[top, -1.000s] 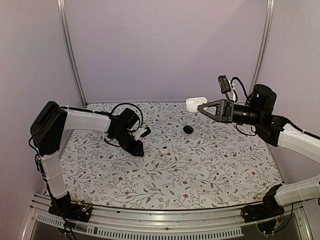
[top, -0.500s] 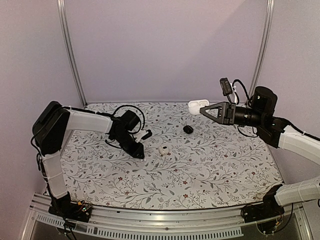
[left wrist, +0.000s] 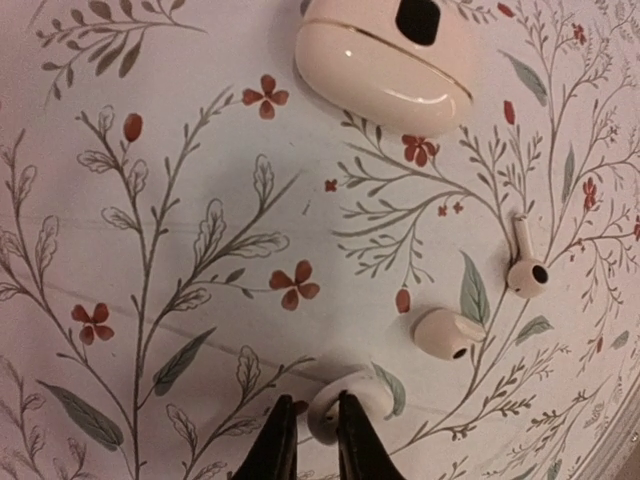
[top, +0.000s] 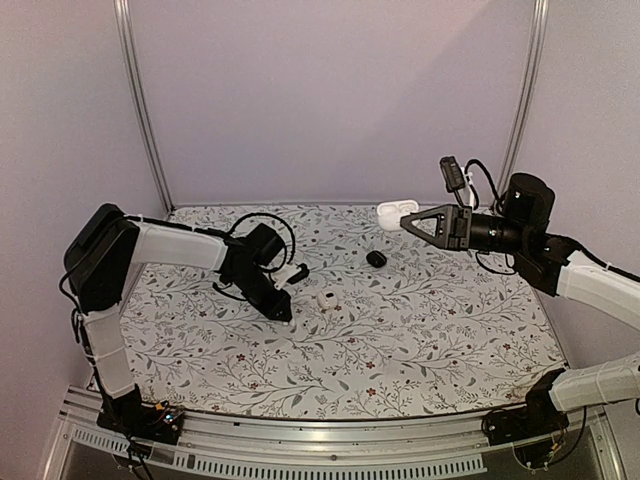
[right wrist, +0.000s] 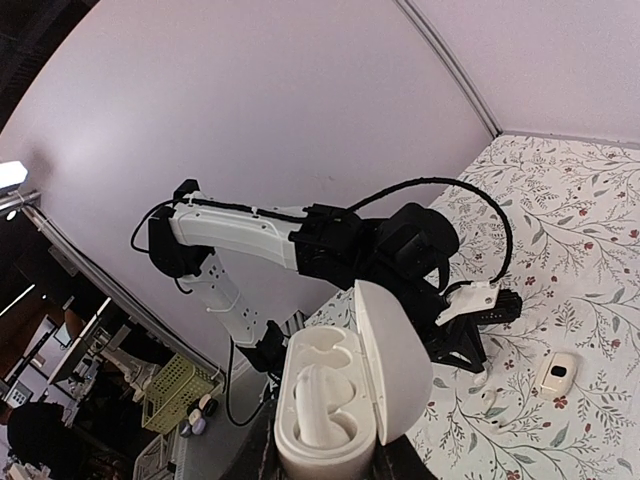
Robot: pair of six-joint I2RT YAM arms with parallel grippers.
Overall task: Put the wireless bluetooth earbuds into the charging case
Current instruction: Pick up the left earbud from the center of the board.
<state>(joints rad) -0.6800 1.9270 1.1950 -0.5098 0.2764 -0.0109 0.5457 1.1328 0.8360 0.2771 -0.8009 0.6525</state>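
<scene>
Step in hand: picking up an earbud. The left end effector (left wrist: 314, 408) has its jaws almost together around a white earbud (left wrist: 352, 396) lying on the table (left wrist: 180, 150) at its tips; I cannot tell if it truly grips. A 2nd earbud (left wrist: 445, 333) and a 3rd earbud (left wrist: 527, 270) lie ahead to its right. The right end effector (right wrist: 330, 455) is clenched on the open charging case (right wrist: 340, 390), held aloft. Next: lift the earbud, carry it over, and align its stem with a socket. The sockets' contents are hard to make out.

The open charging case (right wrist: 330, 400) is seen as smooth white plastic with a soft gloss, as are the earbuds (left wrist: 527, 272) and the pebble-like case (left wrist: 385, 60). The floral table cover (left wrist: 150, 200) appears matt and printed. The left fingers (left wrist: 270, 455) are matt black.
</scene>
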